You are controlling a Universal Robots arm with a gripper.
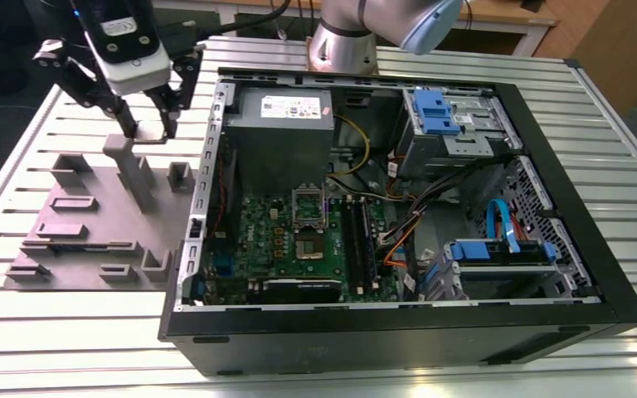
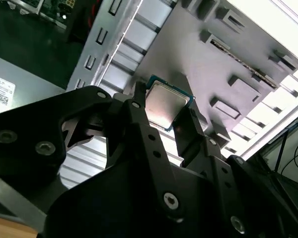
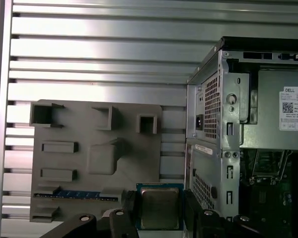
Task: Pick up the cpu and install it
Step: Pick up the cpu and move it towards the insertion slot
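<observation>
So, exterior view / gripper: the gripper point(image 1: 149, 131) hangs over the far end of the grey fixture plate point(image 1: 86, 224), just to the case side of one of its upright posts.
Exterior view / worktop: slatted metal worktop point(image 1: 31, 332), with the plate toward the exterior view's left and the open PC case point(image 1: 407, 332) just beside it on the exterior view's right.
Exterior view / inside the case: the green board point(image 1: 285, 240) lies flat, its dark socket frame point(image 1: 309, 213) is near the middle, and the big grey power box point(image 1: 283, 124) is behind it.
Second wrist view / cpu: the cpu point(image 2: 164, 104) sits between the two black fingers point(image 2: 141, 124), silvery top facing the camera.
Second wrist view / grip: the fingers are pressed onto opposite edges of the cpu, so it's pinched, with the plate further off behind it.
First wrist view / cpu: same deal. The chip is clamped between the fingertips and hangs past the plate's edge on the case side.
First wrist view / extras: a blue strip point(image 3: 77, 194) is in one slot of the plate.
</observation>
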